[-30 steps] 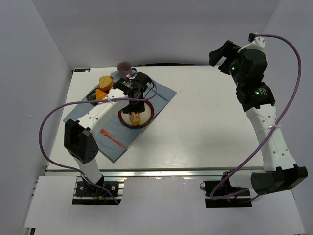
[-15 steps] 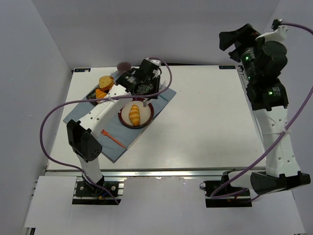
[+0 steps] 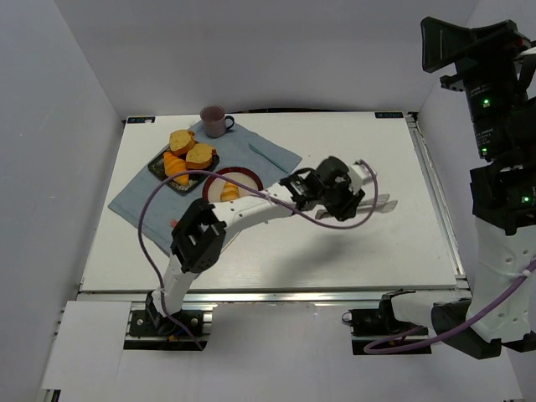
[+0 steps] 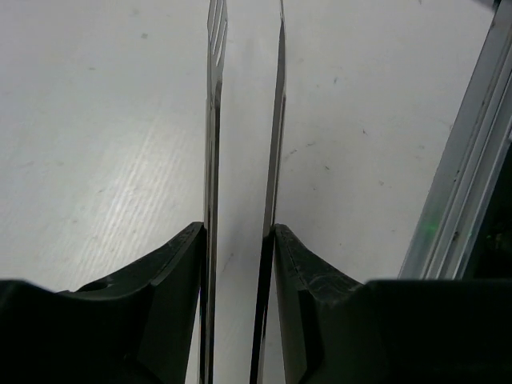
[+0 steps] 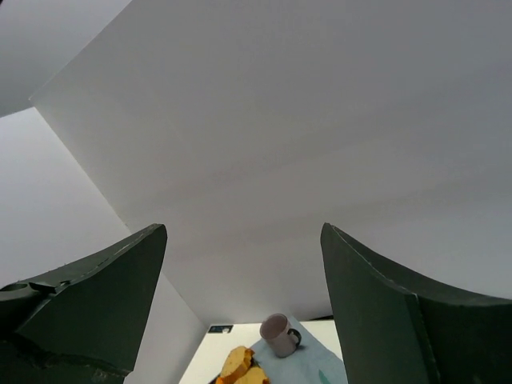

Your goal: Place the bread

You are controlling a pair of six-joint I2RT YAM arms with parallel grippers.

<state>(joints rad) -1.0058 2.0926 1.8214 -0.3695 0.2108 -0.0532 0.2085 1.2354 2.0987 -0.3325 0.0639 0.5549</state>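
The bread [image 3: 229,193], a small golden roll, lies on the red-rimmed plate [image 3: 249,173] on the blue cloth. My left gripper [image 3: 358,201] is far to the right of the plate, over the bare white table, and is part open, holding metal tongs [image 3: 383,203]. In the left wrist view the gripper [image 4: 240,232] pinches the two thin tong blades [image 4: 213,120], which stand slightly apart with nothing between them. My right gripper [image 3: 444,46] is raised high at the top right, open and empty; it also shows in the right wrist view [image 5: 244,232].
A dark tray [image 3: 157,166] with round buns and an orange croissant stands at the back left. A mug [image 3: 214,120] is behind it and also shows in the right wrist view [image 5: 278,334]. The table's metal right edge [image 4: 460,184] is close to the tongs.
My left arm swung from over the plate to the right side of the table with the tongs. The bread stayed on the plate. My right arm rose higher.
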